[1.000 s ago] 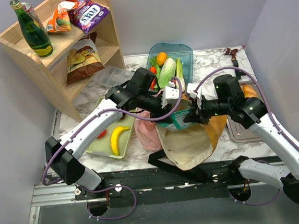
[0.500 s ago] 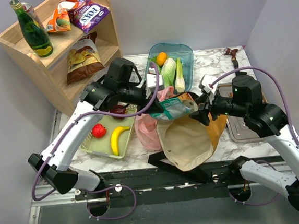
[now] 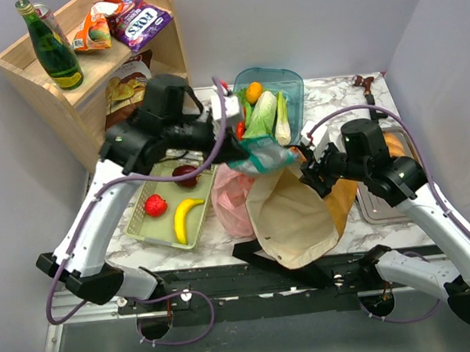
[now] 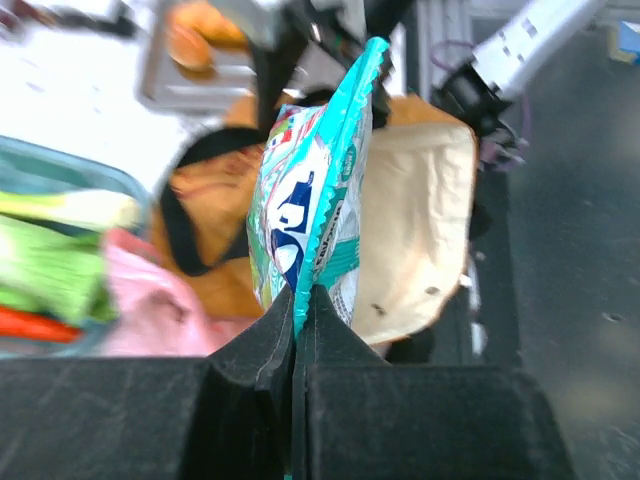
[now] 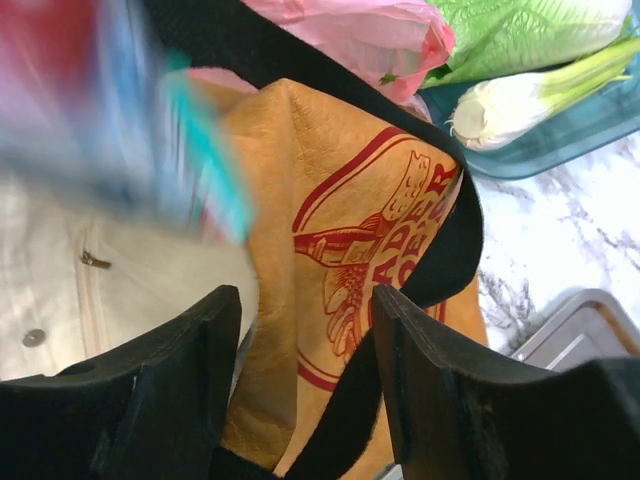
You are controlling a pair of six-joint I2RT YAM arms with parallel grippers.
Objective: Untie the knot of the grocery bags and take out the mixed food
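Note:
My left gripper (image 3: 241, 147) is shut on a teal snack packet (image 3: 259, 153) and holds it in the air above the mouth of the mustard-orange tote (image 3: 292, 220); the left wrist view shows the packet (image 4: 320, 200) pinched edge-on between my gripper's (image 4: 300, 295) jaws. My right gripper (image 3: 309, 175) is open at the tote's far rim. In the right wrist view it (image 5: 300, 300) straddles the tote's printed wall (image 5: 370, 250) and black strap (image 5: 455, 250) as it closes. The pink plastic bag (image 3: 230, 194) lies left of the tote; I cannot make out its knot.
A teal bin (image 3: 293, 84) behind holds leafy vegetables (image 3: 264, 112), a carrot piece and an orange (image 3: 253, 91). A green tray (image 3: 145, 229) holds a banana (image 3: 183, 218), a red fruit (image 3: 155, 205) and a dark apple. A wooden shelf (image 3: 90, 114) stands back left, a metal tray (image 3: 377, 205) right.
My left gripper has lifted the teal packet out of the tote and carried it up and left. My right gripper shifted slightly right at the tote's rim.

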